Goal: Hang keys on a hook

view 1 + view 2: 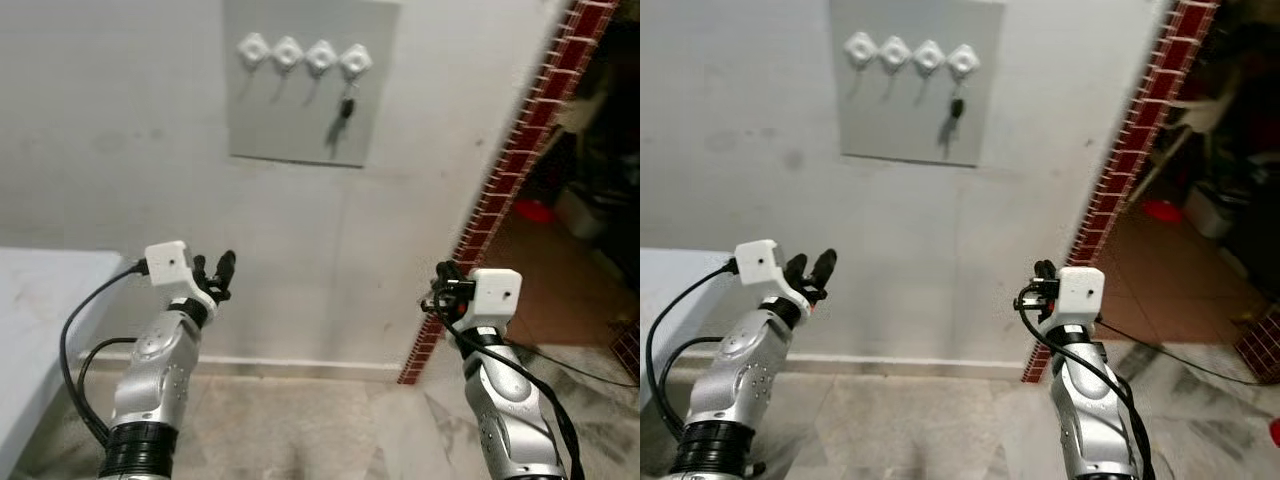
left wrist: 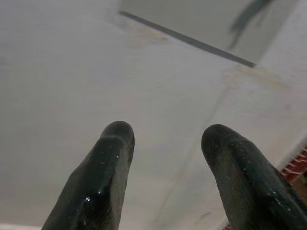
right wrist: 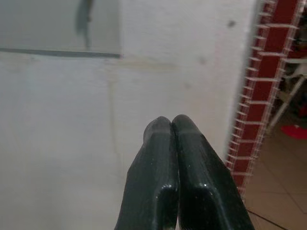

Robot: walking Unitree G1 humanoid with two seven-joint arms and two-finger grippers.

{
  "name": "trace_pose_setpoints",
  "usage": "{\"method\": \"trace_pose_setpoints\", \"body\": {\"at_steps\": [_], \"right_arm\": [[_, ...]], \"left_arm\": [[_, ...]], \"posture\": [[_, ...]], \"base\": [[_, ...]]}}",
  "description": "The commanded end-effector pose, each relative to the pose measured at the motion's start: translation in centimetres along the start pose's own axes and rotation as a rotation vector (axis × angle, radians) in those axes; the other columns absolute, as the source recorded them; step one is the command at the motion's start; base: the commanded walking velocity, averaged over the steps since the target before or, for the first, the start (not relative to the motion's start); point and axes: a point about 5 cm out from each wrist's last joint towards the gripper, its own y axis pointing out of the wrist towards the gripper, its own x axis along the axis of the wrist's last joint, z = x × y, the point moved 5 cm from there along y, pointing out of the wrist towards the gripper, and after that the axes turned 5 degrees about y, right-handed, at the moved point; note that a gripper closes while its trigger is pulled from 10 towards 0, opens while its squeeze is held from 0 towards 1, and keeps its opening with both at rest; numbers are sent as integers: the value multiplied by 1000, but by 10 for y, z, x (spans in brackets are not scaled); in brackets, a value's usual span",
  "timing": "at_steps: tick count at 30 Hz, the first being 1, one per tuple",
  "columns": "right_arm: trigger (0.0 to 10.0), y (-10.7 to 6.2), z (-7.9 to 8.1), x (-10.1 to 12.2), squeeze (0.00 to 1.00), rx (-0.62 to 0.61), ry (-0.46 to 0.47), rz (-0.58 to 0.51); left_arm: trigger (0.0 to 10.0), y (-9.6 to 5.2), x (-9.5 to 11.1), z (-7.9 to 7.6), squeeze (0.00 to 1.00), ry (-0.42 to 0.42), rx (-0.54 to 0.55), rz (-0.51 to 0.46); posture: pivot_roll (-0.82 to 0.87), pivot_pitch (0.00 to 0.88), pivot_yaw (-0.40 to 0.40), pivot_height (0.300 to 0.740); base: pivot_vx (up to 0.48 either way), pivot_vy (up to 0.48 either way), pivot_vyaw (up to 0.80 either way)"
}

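four hooks (image 1: 303,55), keys (image 1: 346,107) hanging.

Right claw (image 3: 171,125) with its two black fingers (image 3: 153,172) pressed together, nothing between them, pointing at a pale wall (image 3: 62,134). A grey panel (image 3: 57,24) is mounted on the wall beyond, bearing a dark blurred streak (image 3: 85,17) of uncertain identity. A red brick edge (image 3: 261,91) borders the wall; past it, a tiled floor (image 3: 280,191).
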Motion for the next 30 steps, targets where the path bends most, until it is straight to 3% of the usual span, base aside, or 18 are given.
{"method": "trace_pose_setpoints", "body": {"at_steps": [1, 30], "right_arm": [[10000, 2, -1, 6, 0, -8, -1, -20], [10000, 0, -3, 7, 0, -8, -8, -22]], "left_arm": [[10000, 0, 0, -3, 0, 10, -12, 3], [10000, 0, 2, -5, 0, -18, -23, -18]], "posture": [[36, 0, -47, 740], [29, 0, -46, 740]], "base": [[0, 0, 0], [0, 0, 0]]}}
